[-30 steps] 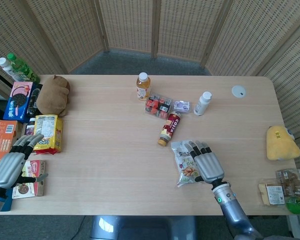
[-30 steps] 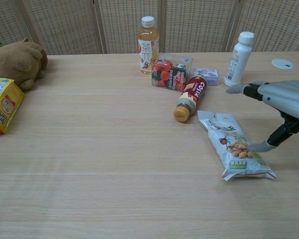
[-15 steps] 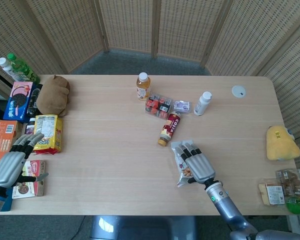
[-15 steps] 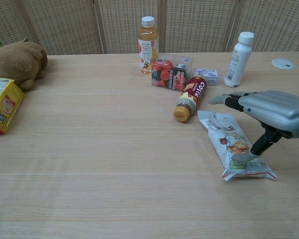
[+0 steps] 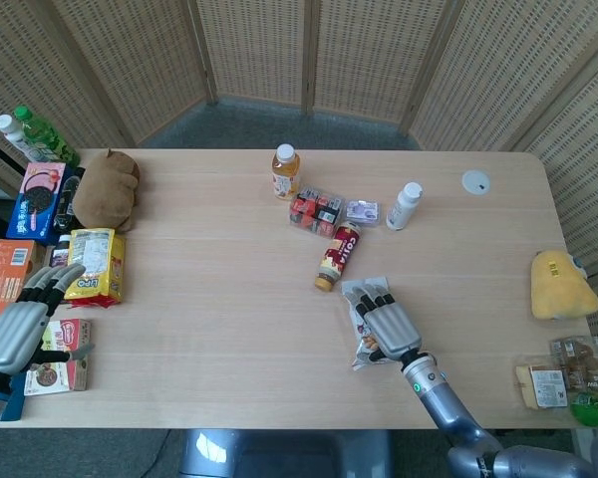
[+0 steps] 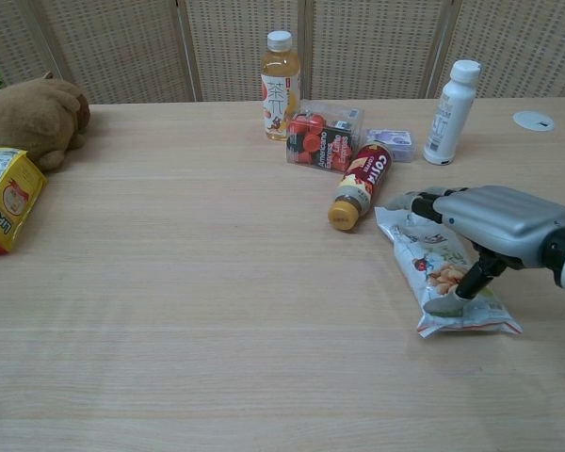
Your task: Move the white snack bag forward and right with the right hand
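The white snack bag (image 5: 361, 346) lies flat on the table right of centre, its long side running away from me, and the chest view shows its printed face (image 6: 420, 256). My right hand (image 5: 387, 324) lies over the bag, fingers stretched along it. In the chest view this hand (image 6: 494, 221) hovers just above the bag with its thumb tip touching the bag's near half. It does not grip the bag. My left hand (image 5: 25, 324) hangs open at the table's left edge, over the snack boxes, far from the bag.
A red bottle with a yellow cap lies on its side just beyond the bag's far end. Behind it are a clear box of red items (image 5: 315, 210), a white bottle (image 5: 404, 205) and a tea bottle (image 5: 285, 171). A yellow plush (image 5: 558, 285) and packets (image 5: 568, 373) sit at the right edge.
My right hand has slid left from beside the bag to over it, and its thumb now touches the bag's top. The bag and my left hand have barely moved.
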